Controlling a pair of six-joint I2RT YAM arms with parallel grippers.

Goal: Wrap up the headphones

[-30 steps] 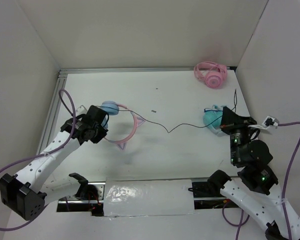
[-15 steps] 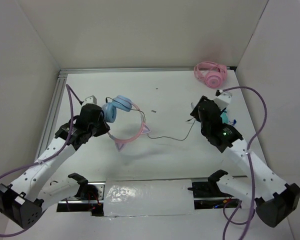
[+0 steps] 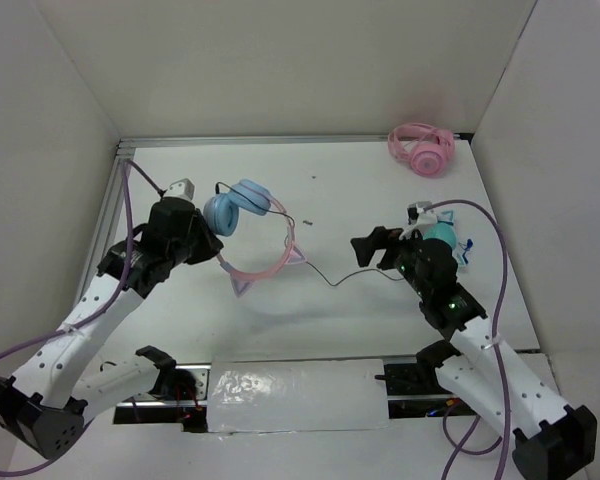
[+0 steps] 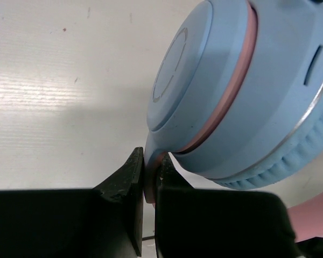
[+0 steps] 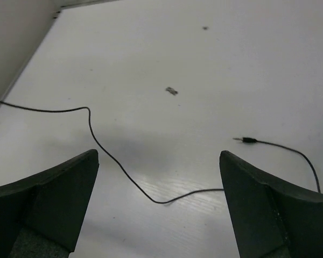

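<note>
The headphones (image 4: 220, 97) have smooth, satin plastic cups; the table (image 5: 204, 64) looks smooth, faintly glossy; the fingers (image 5: 48, 199) matt black plastic.

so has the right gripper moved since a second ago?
Yes. The right gripper has swung left off the teal headphones and now hangs open over the black cable.

The white tabletop (image 3: 350, 185) carries all-pink headphones (image 3: 421, 150) at its far right corner. Teal headphones (image 3: 447, 235) lie nearer than these. A small dark scrap (image 3: 307, 221) lies well to their left.
</note>
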